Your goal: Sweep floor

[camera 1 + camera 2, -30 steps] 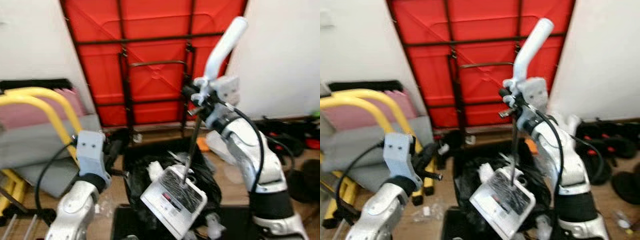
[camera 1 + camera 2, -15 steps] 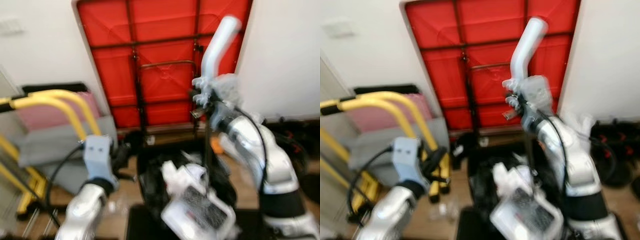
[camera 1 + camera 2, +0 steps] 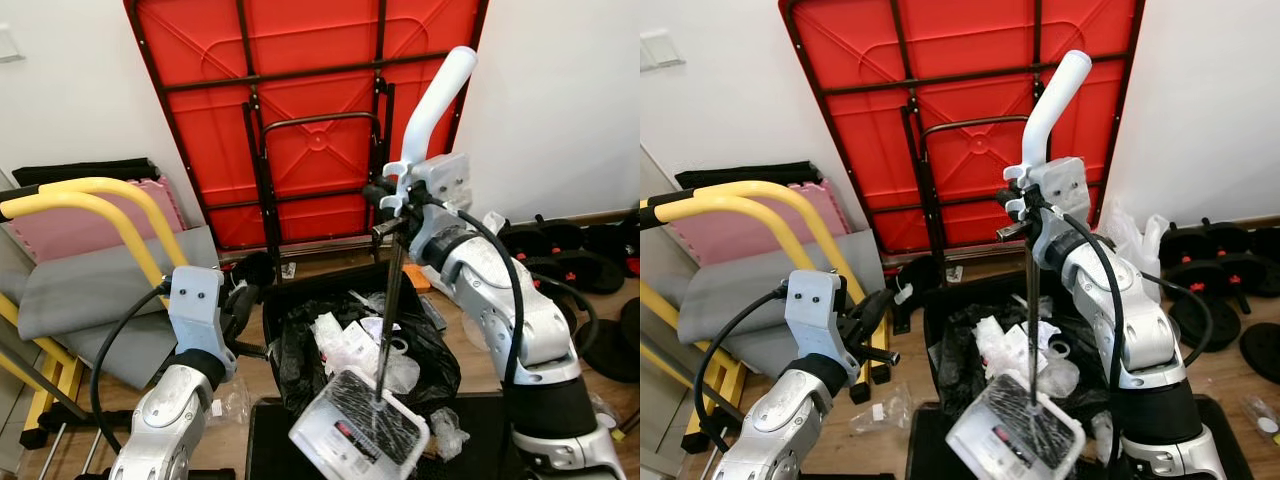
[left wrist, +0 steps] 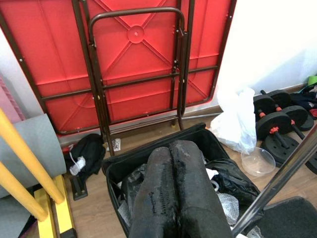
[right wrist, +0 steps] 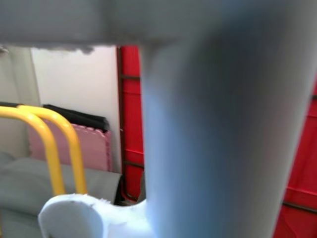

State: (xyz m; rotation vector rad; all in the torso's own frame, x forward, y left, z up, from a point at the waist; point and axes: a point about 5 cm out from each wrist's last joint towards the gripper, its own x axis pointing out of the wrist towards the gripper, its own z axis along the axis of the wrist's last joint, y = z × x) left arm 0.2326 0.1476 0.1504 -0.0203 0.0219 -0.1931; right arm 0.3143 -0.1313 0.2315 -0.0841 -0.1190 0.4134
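Observation:
A long-handled dustpan hangs over a black bin lined with a black bag. Its white handle points up, a thin metal rod runs down, and the white pan sits tilted at the bin's near edge. My right gripper is shut on the handle's base, which looms close in the right wrist view. White crumpled rubbish lies in the bag. My left gripper is shut with nothing in it, held just left of the bin and pointing at it.
A red folded table leans on the wall behind the bin. A yellow tube frame with grey and pink mats stands to the left. Dumbbells and a white plastic bag lie to the right. A black mat lies under the pan.
The head camera swung and has steadied, so the blur is gone. The dustpan pan hangs a little lower and nearer. Both grippers keep their hold and state.

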